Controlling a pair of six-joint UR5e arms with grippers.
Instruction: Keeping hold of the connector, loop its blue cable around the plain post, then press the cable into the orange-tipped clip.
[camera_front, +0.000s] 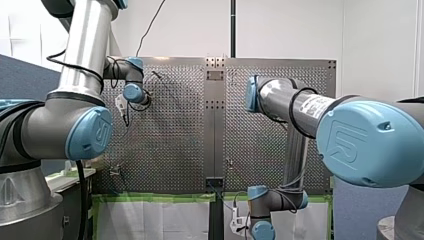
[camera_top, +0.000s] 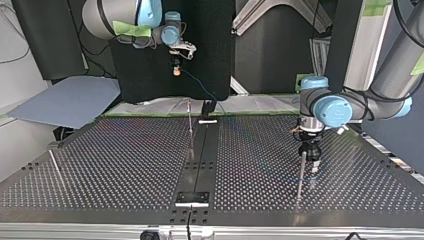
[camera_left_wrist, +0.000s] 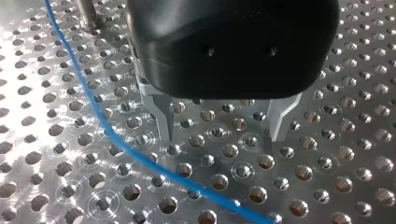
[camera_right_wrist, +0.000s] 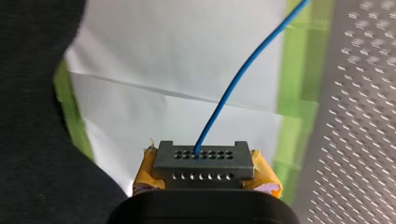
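Right jaws clamped on the connector, held low beyond the worktop's far edge!
In the top view that's about twelve o'clock of the worktop, with the blue cable running out of the connector's face. Left jaws gape wide and empty, low over the holes near three o'clock, a thin post just beside them. The cable sweeps past beside one finger.

Our left end effector: black body, two metal fingers spread apart over the perforated worktop.
Blue cable: curves across the worktop, passing just beside one finger.
Post: stands near the cable, beyond our fingers.
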